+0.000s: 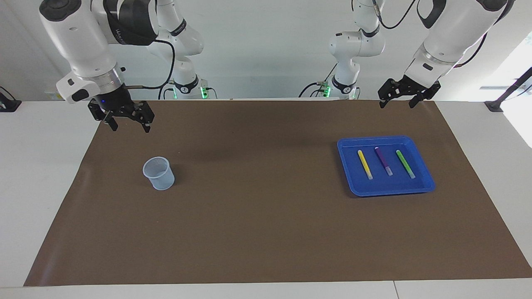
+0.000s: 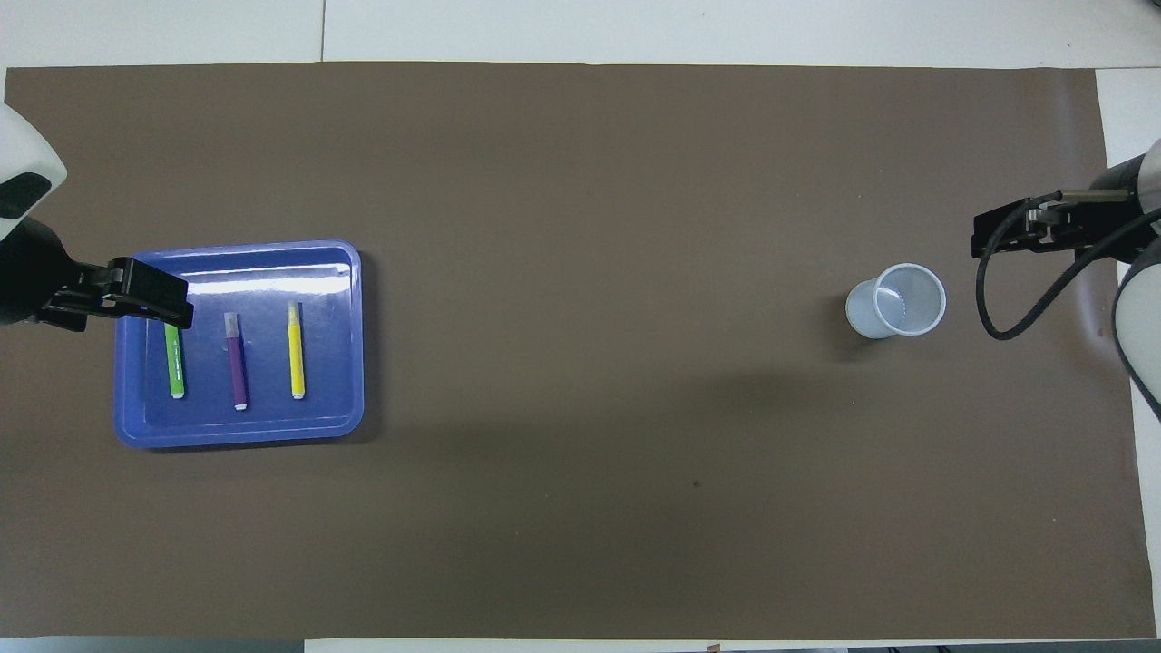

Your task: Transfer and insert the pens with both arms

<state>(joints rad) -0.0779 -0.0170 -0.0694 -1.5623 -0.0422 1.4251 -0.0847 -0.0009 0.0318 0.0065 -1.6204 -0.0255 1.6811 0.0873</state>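
Both claws spread, nothing held: left gripper point(image 1: 402, 101) hangs high over green pen point(image 1: 405, 164) at the blue tray point(image 1: 424, 189) edge; right gripper point(image 1: 126, 120) waits near cup point(image 1: 158, 172).

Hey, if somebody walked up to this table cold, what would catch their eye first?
Probably the blue tray at the left arm's end of the brown mat, with the yellow pen, purple pen and green pen lying side by side in it. Next, the clear cup standing alone toward the right arm's end. The left gripper and right gripper hang open above the mat's robot-side edge.
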